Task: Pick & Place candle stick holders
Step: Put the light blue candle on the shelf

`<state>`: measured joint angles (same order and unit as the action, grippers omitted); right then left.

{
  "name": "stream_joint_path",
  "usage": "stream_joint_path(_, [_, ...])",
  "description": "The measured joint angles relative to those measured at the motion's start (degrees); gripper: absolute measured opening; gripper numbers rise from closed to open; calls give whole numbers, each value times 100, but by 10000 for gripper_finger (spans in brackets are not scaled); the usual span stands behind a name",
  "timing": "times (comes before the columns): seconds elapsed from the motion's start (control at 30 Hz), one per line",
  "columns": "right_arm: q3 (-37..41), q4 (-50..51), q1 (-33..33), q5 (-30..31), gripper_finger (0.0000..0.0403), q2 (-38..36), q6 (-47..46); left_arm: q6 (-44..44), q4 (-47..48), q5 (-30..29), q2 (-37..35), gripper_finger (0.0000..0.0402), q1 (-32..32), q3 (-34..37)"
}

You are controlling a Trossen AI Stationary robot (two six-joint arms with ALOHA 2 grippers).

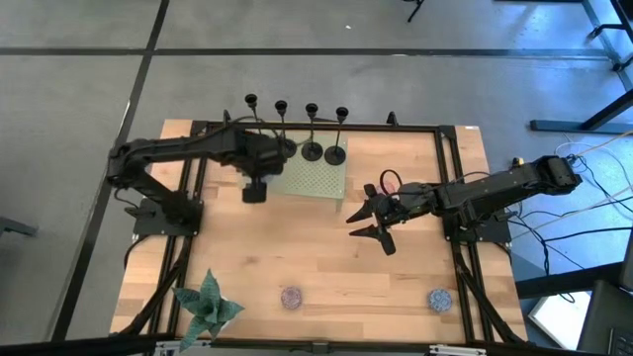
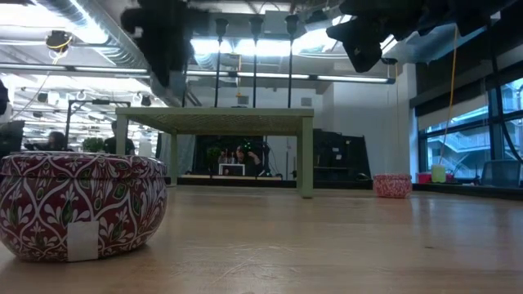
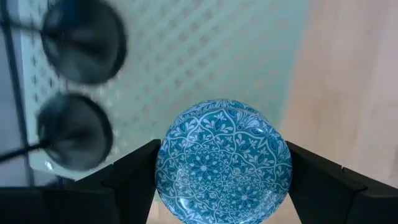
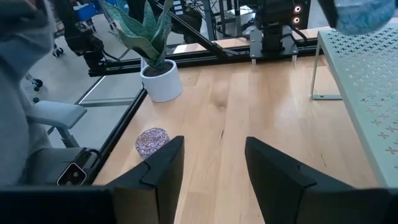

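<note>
Four black candlestick holders [image 1: 312,129] stand in a row along the far edge of a pale green perforated stand [image 1: 312,180]. Two round bases [image 3: 84,46] rest flat on it in the left wrist view. Their stems [image 2: 255,61] rise above the stand in the low view. My left gripper [image 1: 255,188] hovers by the stand's left part, shut on a blue patterned round tin [image 3: 222,160]. My right gripper [image 1: 371,222] is open and empty, right of the stand above the wooden table. My left gripper pinches the blue tin between its two fingers, one on each opposite side of its round wall [image 3: 163,168]. The fingers come from above, pointing down. The tin sits lid up and level, lifted clear; it also shows raised in the right wrist view [image 4: 364,15].
A potted plant [image 1: 208,302] stands at the near left corner. A purple tin [image 1: 291,297] and another tin [image 1: 439,299] lie near the front edge. The low view shows a red patterned tin [image 2: 78,204] close by. Bare wood lies between the stand and the front edge.
</note>
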<state>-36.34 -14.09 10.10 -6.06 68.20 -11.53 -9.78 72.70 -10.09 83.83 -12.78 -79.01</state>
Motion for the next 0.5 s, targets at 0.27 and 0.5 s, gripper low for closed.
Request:
stream_joint_path(0.27, [0, 17, 1, -2, 175, 0, 17, 279, -181, 99, -53, 295, -540, 272])
stream_joint_path(0.5, [0, 17, 1, -3, 175, 0, 17, 834, -184, 109, -50, 295, -600, 272])
